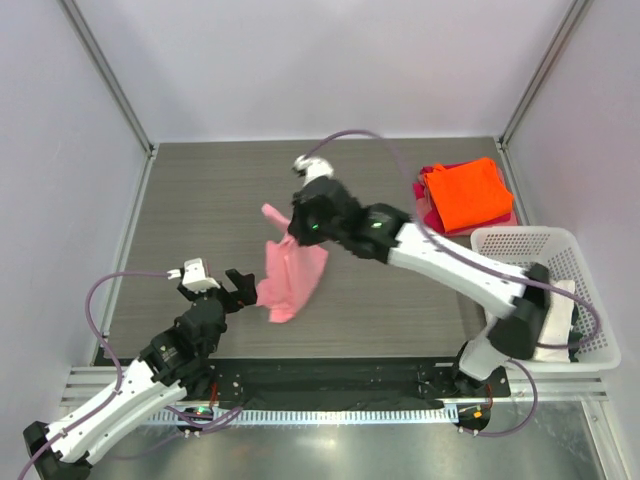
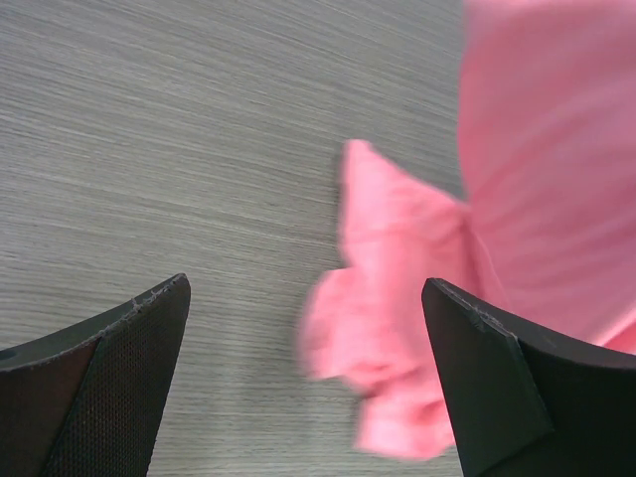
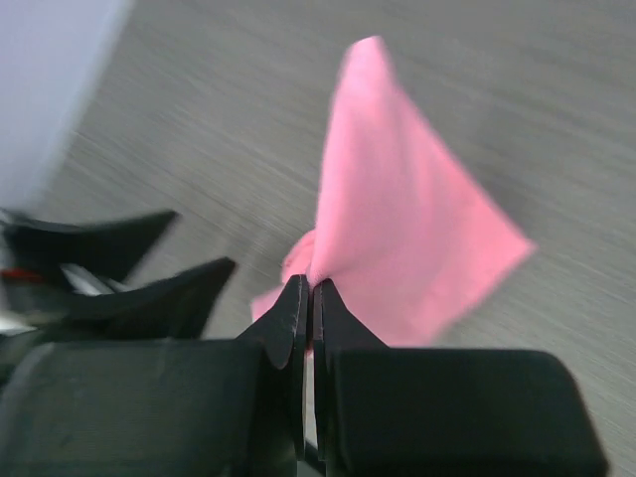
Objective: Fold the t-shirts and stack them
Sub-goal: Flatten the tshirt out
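Note:
The light pink t-shirt (image 1: 290,270) hangs bunched over the middle of the table, its low end near the surface. My right gripper (image 1: 297,236) is shut on its upper edge; in the right wrist view the jaws (image 3: 312,288) pinch the pink cloth (image 3: 397,238). My left gripper (image 1: 242,287) is open just left of the shirt's low end; in the left wrist view the pink cloth (image 2: 417,328) lies between and beyond my open fingers (image 2: 477,368). The orange t-shirt (image 1: 466,193) lies folded on the magenta-red one (image 1: 424,212) at the back right. A cream-white cloth (image 1: 556,325) shows in the basket.
The white lattice basket (image 1: 540,245) stands at the right edge, under my right arm's elbow. Metal frame posts and white walls bound the dark wood-grain table (image 1: 200,220). A rail runs along the near edge.

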`<state>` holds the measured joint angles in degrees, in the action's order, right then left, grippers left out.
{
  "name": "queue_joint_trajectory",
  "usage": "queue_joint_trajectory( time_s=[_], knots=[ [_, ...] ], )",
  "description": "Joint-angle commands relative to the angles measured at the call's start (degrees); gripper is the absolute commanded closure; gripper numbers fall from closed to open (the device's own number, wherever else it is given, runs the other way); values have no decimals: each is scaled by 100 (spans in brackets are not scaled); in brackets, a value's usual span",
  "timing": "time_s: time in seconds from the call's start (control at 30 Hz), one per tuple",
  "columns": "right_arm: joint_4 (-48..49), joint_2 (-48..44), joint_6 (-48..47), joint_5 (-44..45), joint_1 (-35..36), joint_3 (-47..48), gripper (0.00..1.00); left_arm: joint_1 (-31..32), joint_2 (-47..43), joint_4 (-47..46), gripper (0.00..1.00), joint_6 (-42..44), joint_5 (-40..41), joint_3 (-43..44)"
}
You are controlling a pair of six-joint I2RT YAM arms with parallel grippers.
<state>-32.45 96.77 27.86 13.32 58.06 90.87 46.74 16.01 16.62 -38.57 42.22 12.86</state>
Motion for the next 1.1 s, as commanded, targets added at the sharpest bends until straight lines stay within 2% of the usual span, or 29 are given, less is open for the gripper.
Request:
queue_joint_trajectory(
  time_s=[0.0,0.03,0.1,0.13,0.17,0.2,0.23,0.27,0.33,0.43,0.53,0.6,0.67,0.7,0.83,0.97,1.07],
  knots=[
    [-17,-1352,454,-100,-566,-32,99,-7,7,-54,1,-46,252,190],
    [106,-1502,605,-267,-1055,-609,99,-16,7,-54,0,-46,261,199],
    [255,-1931,1069,-646,-1585,-1314,99,-7,16,-45,1,-46,261,199],
    [300,-2108,1195,-629,-1962,-2101,99,-7,25,-45,0,-46,261,208],
    [387,-2266,1318,-525,-2087,-2517,90,-7,34,-45,0,-46,252,208],
    [571,-2607,1484,-445,-2167,-2922,68,-7,51,-45,0,-46,243,208],
    [651,-2741,1564,-305,-2237,-3622,40,-16,60,-54,0,-46,252,208],
    [678,-2847,1643,-25,-2238,-3881,17,-16,95,-54,1,-37,235,208],
    [704,-3155,1732,109,-2238,-4434,16,-7,165,-71,0,-28,217,234],
    [775,-3445,1584,145,-2229,-4736,17,-7,297,-124,0,-2,164,261],
    [827,-3341,1119,-101,-2221,-4597,24,-16,473,-238,0,24,59,278],
    [985,-3157,828,-425,-2116,-4360,32,-7,648,-195,0,-28,15,383],
    [995,-2683,434,-453,-1836,-4088,41,-7,771,24,1,-272,-11,497],
    [977,-2498,301,-410,-1747,-3773,41,-16,894,95,0,-352,-125,620],
    [933,-1427,-26,-313,-1412,-2954,42,-7,1280,350,0,-810,-668,761],
    [968,-276,-131,-260,-1377,-2189,43,-16,1756,420,0,-1108,-1180,788],
    [977,235,-184,-155,-1377,-1600,43,-16,2168,543,3,-1285,-1330,902]
  ],
)
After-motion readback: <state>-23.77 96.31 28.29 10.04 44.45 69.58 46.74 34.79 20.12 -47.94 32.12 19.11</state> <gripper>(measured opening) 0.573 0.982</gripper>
